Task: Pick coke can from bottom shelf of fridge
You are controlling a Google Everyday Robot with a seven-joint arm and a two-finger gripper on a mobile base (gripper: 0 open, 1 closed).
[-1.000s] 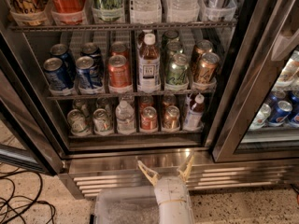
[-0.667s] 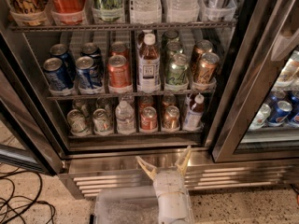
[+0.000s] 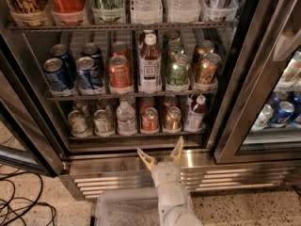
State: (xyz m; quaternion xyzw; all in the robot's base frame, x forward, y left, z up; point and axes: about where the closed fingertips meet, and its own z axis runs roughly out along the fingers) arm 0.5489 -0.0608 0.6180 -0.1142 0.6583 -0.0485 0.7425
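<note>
The tool (image 3: 160, 148) hung before the louvred base of the fridge (image 3: 233, 107), fingers spread wide (holding nothing). The coke can (image 3: 150, 119) stood on the bottom shelf (image 3: 94, 136), above the tool and apart from it.

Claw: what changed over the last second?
The claw moved level toward the bottom shelf, open and empty as before. It sits in front of the steel base, below the coke can. Nothing on the shelves moved.

Blue cans (image 3: 56, 74) L, tea bottle (image 3: 149, 65) ctr, black cables (image 3: 21, 206) on floor (image 3: 244, 211)
</note>
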